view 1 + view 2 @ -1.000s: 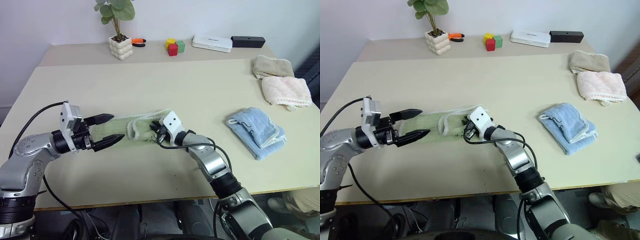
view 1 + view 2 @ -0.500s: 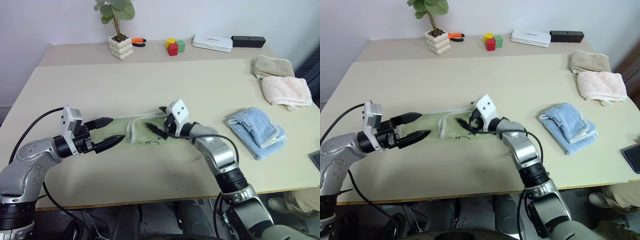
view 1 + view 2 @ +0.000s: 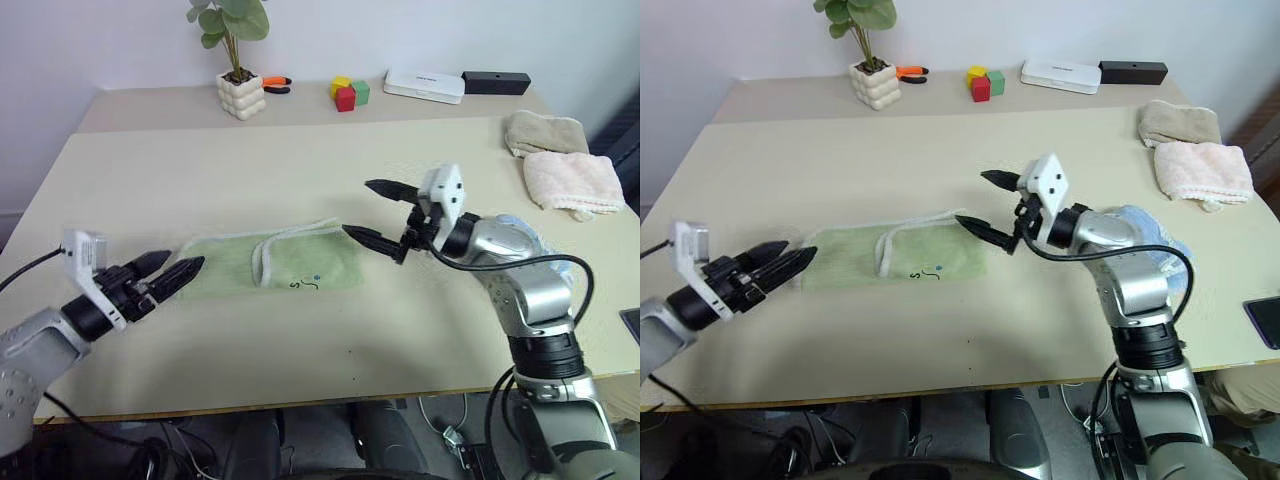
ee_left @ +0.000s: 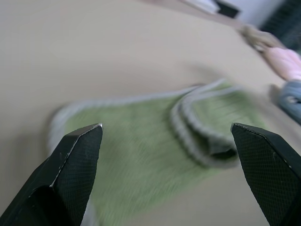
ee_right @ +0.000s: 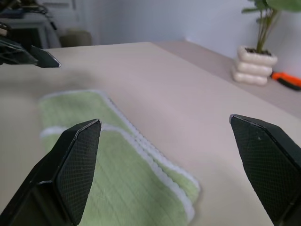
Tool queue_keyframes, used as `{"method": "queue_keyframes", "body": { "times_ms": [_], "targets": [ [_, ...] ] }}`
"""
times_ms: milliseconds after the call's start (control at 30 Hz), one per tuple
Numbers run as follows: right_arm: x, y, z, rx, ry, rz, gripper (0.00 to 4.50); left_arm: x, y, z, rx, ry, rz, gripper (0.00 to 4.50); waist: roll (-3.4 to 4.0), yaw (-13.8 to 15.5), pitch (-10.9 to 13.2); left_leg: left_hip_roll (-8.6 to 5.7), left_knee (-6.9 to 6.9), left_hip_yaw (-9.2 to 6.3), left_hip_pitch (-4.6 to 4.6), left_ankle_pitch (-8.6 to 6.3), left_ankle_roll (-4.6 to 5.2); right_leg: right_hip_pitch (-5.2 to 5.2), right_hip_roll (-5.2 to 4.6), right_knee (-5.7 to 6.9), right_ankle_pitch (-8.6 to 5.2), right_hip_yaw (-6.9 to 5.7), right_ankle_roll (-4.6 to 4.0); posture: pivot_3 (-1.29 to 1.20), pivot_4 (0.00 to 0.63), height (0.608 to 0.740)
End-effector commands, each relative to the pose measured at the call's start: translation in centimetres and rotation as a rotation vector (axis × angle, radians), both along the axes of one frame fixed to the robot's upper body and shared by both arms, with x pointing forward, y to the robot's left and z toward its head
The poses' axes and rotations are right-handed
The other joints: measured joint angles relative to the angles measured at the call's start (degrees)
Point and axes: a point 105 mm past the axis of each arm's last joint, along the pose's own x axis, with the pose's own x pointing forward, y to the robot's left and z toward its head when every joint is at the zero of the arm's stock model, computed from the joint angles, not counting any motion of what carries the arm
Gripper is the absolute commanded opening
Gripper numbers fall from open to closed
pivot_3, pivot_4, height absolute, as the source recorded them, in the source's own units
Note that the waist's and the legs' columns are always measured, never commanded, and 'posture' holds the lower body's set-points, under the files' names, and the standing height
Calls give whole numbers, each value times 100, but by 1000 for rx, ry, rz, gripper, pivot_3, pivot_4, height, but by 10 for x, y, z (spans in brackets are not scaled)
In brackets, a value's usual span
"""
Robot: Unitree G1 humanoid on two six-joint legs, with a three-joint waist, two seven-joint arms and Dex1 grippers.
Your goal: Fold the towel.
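The towel (image 3: pixel 270 264) is seen part-folded; left gripper (image 3: pixel 172 271) and right gripper (image 3: pixel 378 214) are spread, empty; its mark stays unreadable

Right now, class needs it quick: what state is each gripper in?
Left gripper: jaws open, holding nothing, beside the towel.
Right gripper: jaws open, holding nothing, above the table.
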Motion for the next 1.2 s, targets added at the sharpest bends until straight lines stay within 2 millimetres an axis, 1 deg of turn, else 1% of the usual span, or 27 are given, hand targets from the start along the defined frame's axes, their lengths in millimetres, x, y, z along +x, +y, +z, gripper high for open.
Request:
{"method": "queue_keyframes", "body": {
  "times_ms": [33,100,167,233,333,400,567,667,733,767,900,1100,1167,1200],
  "targets": [
    [-9,3,10,5,-52,60,4449,-21,-7,5,-87,1,75,4500,-1,-1,0,0,2,1,0,0,0,2,-2,-1,0,1,1,0,150,740],
    [-9,7,10,14,-50,68,4449,-30,-10,-3,-186,53,128,4500,-1,12,0,-1,3,3,0,0,-1,2,-6,-3,1,4,2,0,150,740],
    [-9,9,10,21,-47,70,4449,-36,-12,-5,-247,85,156,4500,-2,29,0,0,5,0,0,0,-1,2,-5,0,1,2,1,0,150,740],
    [-7,10,8,20,-44,69,4449,-43,-18,-11,-333,126,200,4500,-3,64,1,-1,8,-1,0,0,-1,3,-5,0,-9,1,-17,0,150,740],
    [-8,12,2,-9,-44,77,4449,-45,-20,-23,-427,174,304,4500,-4,124,0,-7,15,6,0,-1,-2,10,-12,-11,-10,7,-21,0,150,740],
    [-8,12,2,-2,-44,69,4449,-41,-20,-30,-432,195,346,4500,-5,154,-1,-7,17,6,0,-1,-2,10,-10,-13,-11,7,-22,0,150,740],
    [-6,10,2,-9,-48,43,4449,-24,-27,-41,-464,243,360,4500,-5,181,-1,-10,26,6,-4,-1,-2,14,-9,-15,-14,7,-28,0,150,740],
    [-5,9,1,-10,-51,28,4449,-13,-32,-44,-463,256,341,4500,-5,174,-1,-10,28,6,-4,-1,-2,14,-7,-15,-14,7,-28,0,150,740],
    [-5,9,0,-9,-52,17,4449,-6,-36,-50,-481,297,325,4500,-5,165,-1,-10,28,5,-4,-1,-2,14,-6,-14,-14,7,-28,0,150,740],
    [-6,9,0,-9,-53,14,4449,-4,-36,-52,-458,307,323,4500,-5,163,-1,-9,28,4,-3,-1,-2,14,-5,-13,-14,7,-28,0,150,740],
    [-4,5,1,-9,-55,-14,4449,1,-43,-60,-469,335,304,4500,-2,162,-2,-10,28,3,-3,-1,-2,15,-5,-13,-13,8,-27,0,150,740],
    [-3,0,-1,-16,-53,-47,4449,14,-40,-69,-492,351,368,4500,7,225,-8,-12,35,3,-1,-1,-2,25,-6,-16,-13,7,-27,0,150,740],
    [-2,-2,-2,-27,-56,-58,4500,22,-42,-68,-502,350,379,3947,10,252,-9,-13,39,3,0,-1,-2,27,-6,-16,-13,8,-27,0,150,740],
    [-2,-3,-3,-32,-57,-64,4500,27,-43,-66,-506,349,382,3594,10,274,-9,-13,40,3,0,-1,-2,27,-6,-16,-13,8,-27,0,150,740]
  ]
}}
